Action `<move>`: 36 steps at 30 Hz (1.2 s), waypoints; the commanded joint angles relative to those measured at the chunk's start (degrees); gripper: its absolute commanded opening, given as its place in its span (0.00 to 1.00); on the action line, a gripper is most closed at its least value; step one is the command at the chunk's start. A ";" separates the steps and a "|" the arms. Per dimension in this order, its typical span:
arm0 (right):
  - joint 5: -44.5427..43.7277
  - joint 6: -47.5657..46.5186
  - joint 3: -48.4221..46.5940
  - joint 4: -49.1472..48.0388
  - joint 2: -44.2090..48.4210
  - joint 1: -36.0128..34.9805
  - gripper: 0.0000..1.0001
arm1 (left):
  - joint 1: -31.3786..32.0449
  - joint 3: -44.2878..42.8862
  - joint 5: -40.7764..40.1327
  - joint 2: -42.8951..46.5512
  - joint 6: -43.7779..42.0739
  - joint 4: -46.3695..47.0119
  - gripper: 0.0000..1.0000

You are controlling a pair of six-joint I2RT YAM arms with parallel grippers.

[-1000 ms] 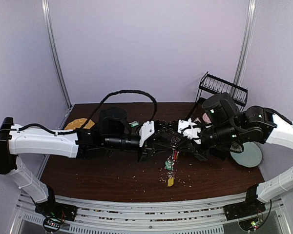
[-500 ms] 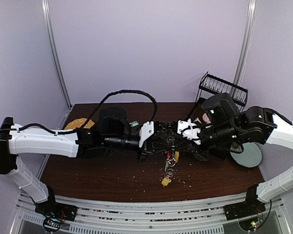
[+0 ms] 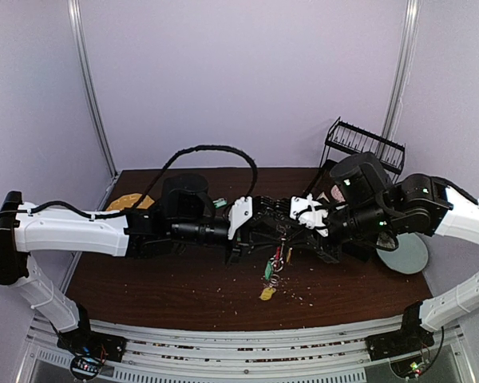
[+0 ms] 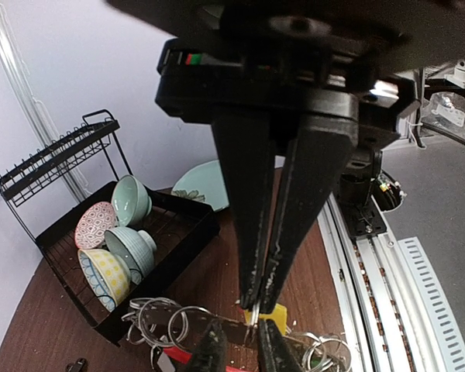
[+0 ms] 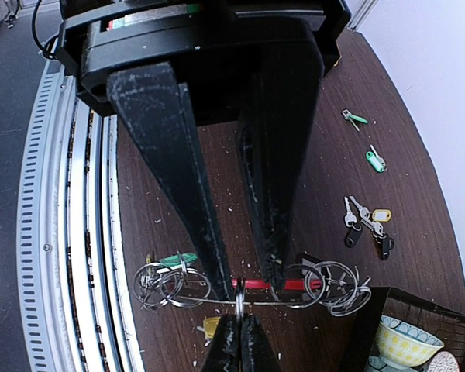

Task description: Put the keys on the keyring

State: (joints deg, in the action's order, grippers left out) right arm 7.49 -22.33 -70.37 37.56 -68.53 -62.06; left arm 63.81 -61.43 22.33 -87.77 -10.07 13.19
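The keyring hangs in the air between both arms. In the right wrist view its thin wire [image 5: 191,299] and red arc [image 5: 297,284] run level, with bunches of silver rings [image 5: 167,283] at both ends and a green tag [image 5: 174,260]. My left gripper [image 4: 256,306] is shut on a small silver ring [image 4: 253,313] that sits on the wire. A yellow tag [image 4: 279,318] hangs just behind it. My right gripper [image 5: 252,283] has its fingers a little apart, astride that ring, with their tips at the wire. From above, keys [image 3: 275,267] and the yellow tag [image 3: 267,293] dangle below.
A black dish rack [image 4: 178,225] holding bowls stands at the right rear, a pale plate [image 3: 403,255] beside it. Loose keys with black heads [image 5: 368,221] and green-tagged keys [image 5: 376,160] lie on the brown table. A yellow disc [image 3: 128,203] lies at far left. Crumbs dot the table.
The dangling keys and yellow tag have swung slightly left and up. Both arms have barely moved.
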 commanded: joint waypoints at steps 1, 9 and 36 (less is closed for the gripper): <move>0.74 -0.33 -1.29 -3.26 -0.02 -0.91 0.00 | 0.56 -1.84 -0.94 -1.51 -0.91 0.43 0.16; 0.91 -0.44 -0.65 -4.78 0.52 -0.93 0.00 | 0.94 -1.53 0.04 -1.84 -2.08 0.87 0.13; 1.89 0.90 3.59 -9.89 4.09 -0.68 0.01 | 1.21 8.70 -2.86 4.46 -0.39 16.62 0.00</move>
State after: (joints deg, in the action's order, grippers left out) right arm 9.17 -22.72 -67.96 31.94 -66.74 -62.52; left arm 64.88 -54.63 20.67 -85.38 -11.42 24.14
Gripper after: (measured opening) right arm 0.015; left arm 0.007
